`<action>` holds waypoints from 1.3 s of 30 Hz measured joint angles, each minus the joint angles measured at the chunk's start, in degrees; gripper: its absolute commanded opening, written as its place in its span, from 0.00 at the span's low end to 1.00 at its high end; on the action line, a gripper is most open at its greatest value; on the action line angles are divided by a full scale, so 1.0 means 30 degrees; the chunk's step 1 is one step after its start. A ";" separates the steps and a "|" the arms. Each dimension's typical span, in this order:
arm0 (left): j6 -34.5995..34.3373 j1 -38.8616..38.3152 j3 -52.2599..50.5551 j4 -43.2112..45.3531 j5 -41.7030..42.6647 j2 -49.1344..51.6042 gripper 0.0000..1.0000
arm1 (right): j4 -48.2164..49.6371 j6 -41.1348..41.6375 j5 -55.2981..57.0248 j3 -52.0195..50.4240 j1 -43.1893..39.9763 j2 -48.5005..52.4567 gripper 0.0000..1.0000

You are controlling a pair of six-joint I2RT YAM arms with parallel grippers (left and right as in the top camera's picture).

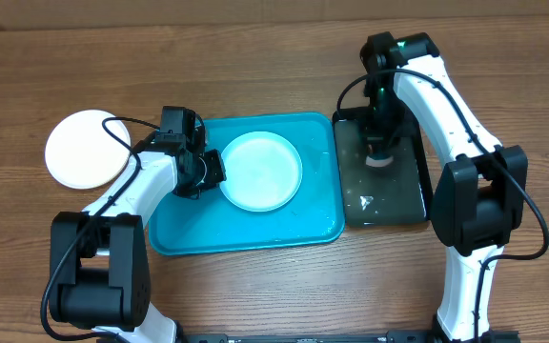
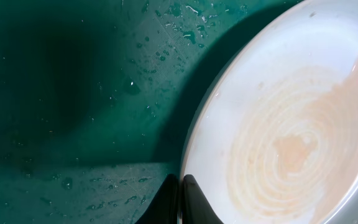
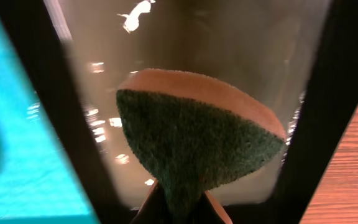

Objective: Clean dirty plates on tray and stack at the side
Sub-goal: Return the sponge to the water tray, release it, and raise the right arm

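Observation:
A light blue plate (image 1: pixel 260 171) lies in the turquoise tray (image 1: pixel 179 233). In the left wrist view this plate (image 2: pixel 278 124) carries a pale orange smear in rings. My left gripper (image 1: pixel 213 171) is at the plate's left rim, and its jaws (image 2: pixel 180 196) are shut on that rim. A white plate (image 1: pixel 86 148) rests on the table left of the tray. My right gripper (image 1: pixel 377 152) hangs over the black tray, shut on a sponge (image 3: pixel 197 143) with a green scouring face and an orange body.
A glossy black tray (image 1: pixel 389 205) holding a film of water stands right of the turquoise tray, touching it. Water drops dot the turquoise tray floor (image 2: pixel 73 93). Bare wooden table surrounds both trays.

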 measured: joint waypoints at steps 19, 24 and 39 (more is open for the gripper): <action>0.0000 0.0000 0.0000 -0.0007 0.0124 0.0000 0.13 | 0.3636 -0.0109 0.0918 -0.3002 -0.0430 0.0000 0.78; 0.0000 0.0000 0.0000 -0.0007 0.0131 0.0000 0.16 | 0.3694 -0.0102 0.0918 -0.1450 -0.1246 0.0000 0.80; -0.0007 0.0000 0.0000 -0.0204 0.0117 0.0000 0.20 | 0.4459 -0.0066 0.1056 0.0415 -0.8349 -0.0007 1.00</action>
